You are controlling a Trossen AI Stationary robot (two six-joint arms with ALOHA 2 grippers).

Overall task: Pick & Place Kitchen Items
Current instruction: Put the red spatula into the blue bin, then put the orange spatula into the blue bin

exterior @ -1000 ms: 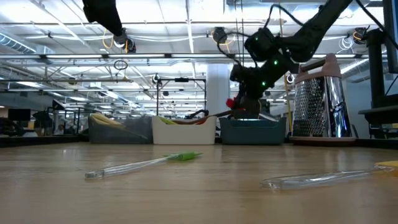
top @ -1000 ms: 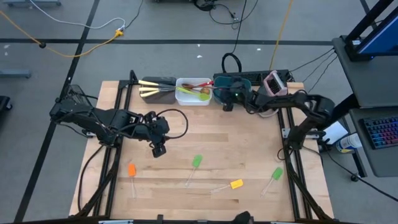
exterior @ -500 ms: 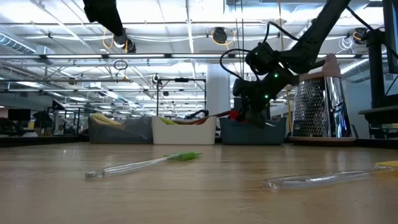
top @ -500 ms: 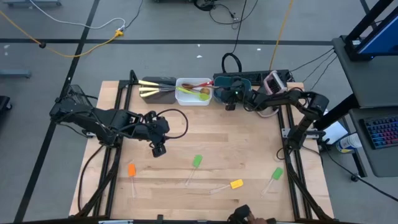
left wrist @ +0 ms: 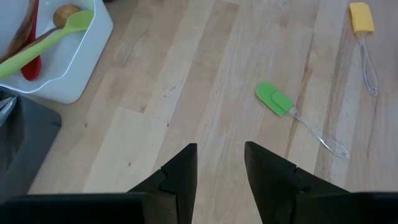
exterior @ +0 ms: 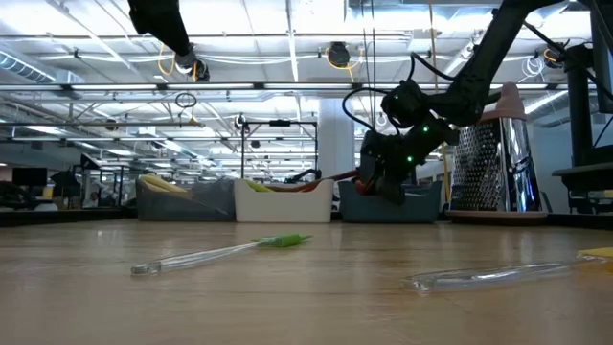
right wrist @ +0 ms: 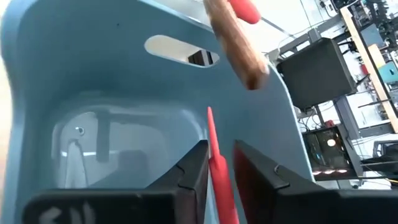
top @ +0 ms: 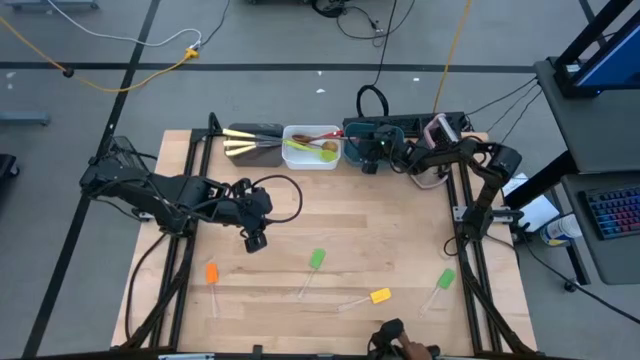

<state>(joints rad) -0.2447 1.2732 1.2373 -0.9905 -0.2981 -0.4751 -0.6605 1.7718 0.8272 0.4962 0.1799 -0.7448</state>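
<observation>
My right hand point(right wrist: 217, 171) sits inside the teal plastic tub point(right wrist: 124, 93), a slim red utensil point(right wrist: 219, 177) between its narrowly parted fingers; I cannot tell whether they grip it. My left hand point(left wrist: 221, 163) hovers open over the wooden tabletop point(left wrist: 186, 93).

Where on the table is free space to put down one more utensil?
The table is bare between the left gripper and the tubs, and across its right middle. The back edge is crowded: dark grey tub, white tub, teal tub. Spatulas lie along the front.
</observation>
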